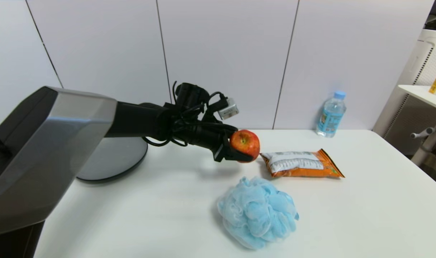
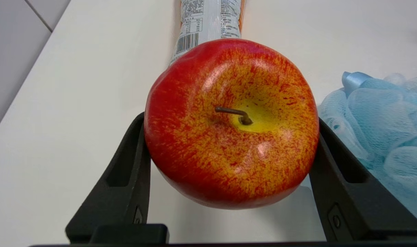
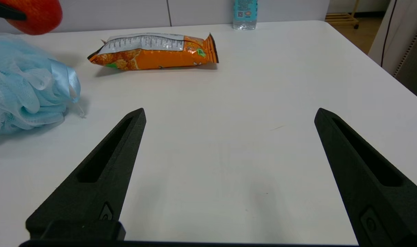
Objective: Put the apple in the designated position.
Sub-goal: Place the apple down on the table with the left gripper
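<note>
The red apple point(image 1: 244, 144) with yellow-orange patches hangs above the white table, held by my left gripper point(image 1: 241, 150), which is shut on it. In the left wrist view the apple point(image 2: 230, 123) fills the space between the two black fingers point(image 2: 128, 185), stem toward the camera. It hovers just left of the orange snack bag point(image 1: 301, 164) and behind the blue mesh puff point(image 1: 258, 211). My right gripper point(image 3: 229, 115) is open low over bare table and is out of the head view. A corner of the apple point(image 3: 37, 15) shows in the right wrist view. No marker shows the designated position.
A light grey round plate point(image 1: 114, 159) lies at the back left, partly behind my left arm. A water bottle point(image 1: 331, 114) stands by the back wall. A white shelf point(image 1: 424, 95) stands beyond the table's right edge. Bare tabletop point(image 1: 365, 215) lies at the front right.
</note>
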### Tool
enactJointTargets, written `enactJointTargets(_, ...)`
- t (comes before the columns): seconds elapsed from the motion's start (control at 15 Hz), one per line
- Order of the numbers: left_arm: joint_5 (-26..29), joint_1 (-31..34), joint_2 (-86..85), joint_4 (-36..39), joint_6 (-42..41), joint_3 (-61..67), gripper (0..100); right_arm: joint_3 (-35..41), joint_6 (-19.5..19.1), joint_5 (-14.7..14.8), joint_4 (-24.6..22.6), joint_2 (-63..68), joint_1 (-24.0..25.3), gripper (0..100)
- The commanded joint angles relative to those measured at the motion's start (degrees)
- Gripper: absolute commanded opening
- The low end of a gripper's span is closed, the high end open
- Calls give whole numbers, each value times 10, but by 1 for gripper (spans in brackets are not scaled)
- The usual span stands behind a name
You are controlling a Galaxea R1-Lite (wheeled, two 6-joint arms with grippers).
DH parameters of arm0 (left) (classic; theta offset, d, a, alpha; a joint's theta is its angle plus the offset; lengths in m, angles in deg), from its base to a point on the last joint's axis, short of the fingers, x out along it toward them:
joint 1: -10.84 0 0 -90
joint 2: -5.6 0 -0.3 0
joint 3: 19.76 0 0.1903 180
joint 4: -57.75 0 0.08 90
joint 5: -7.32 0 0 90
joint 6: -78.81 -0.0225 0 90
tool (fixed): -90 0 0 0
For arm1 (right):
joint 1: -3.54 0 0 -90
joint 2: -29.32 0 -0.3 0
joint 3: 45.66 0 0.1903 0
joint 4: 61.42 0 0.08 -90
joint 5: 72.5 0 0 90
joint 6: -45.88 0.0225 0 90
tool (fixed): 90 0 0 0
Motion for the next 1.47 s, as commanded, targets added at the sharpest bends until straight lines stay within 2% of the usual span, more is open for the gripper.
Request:
enactJointTargets(0.07, -7, -5, 69, 0, -7, -42, 0, 0, 0, 0, 0, 1, 0, 100)
enactJointTargets(0.53, -24, -4, 87, -2, -3, -46, 0, 0, 0, 0, 0, 1, 1, 100)
enactJointTargets(0.6, -36, -4, 86, -2, -4, -46, 100, 0, 0, 0, 0, 1, 0, 100)
enactJointTargets(1.07, -45, -1, 80, -9, -2, -43, 100, 0, 0, 0, 0, 1, 0, 100)
enactJointTargets(1.47, -58, 18, -38, -142, -9, 15, 100, 0, 0, 0, 0, 1, 0, 100)
